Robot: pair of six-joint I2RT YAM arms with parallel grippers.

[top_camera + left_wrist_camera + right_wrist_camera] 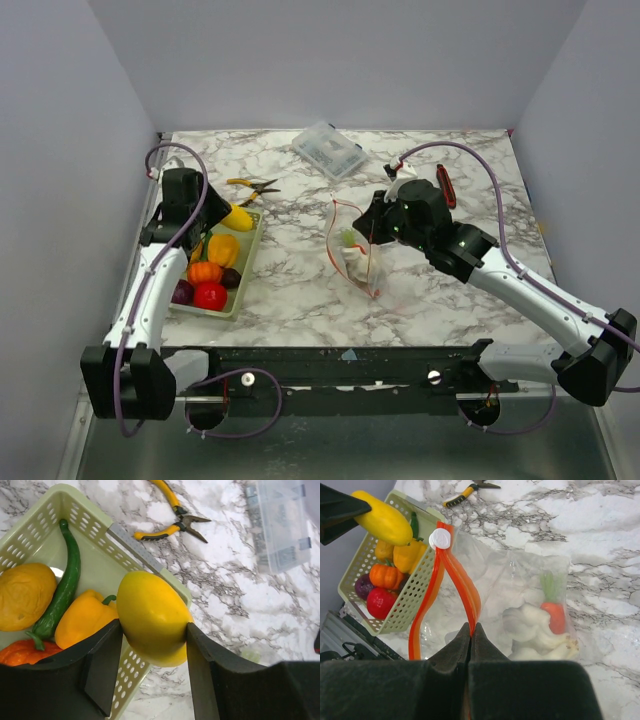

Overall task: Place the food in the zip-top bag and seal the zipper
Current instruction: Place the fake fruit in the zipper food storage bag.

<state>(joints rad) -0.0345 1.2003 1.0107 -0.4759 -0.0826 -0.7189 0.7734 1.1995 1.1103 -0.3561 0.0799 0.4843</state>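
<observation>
Right now my left gripper (152,627) clasps what looks like a lemon (150,605), my right gripper (471,630) clamped on the zipper (464,586)

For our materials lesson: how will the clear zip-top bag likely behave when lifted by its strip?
Probably floppy: the zip-top bag wrinkles where the right tool pinches its zipper. Likely bottom-heavy: carrot and garlic bunch opposite the mouth.

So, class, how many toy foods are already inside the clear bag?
2: white garlic at the bottom of the bag, a carrot beside it. Others may be hidden.
</observation>
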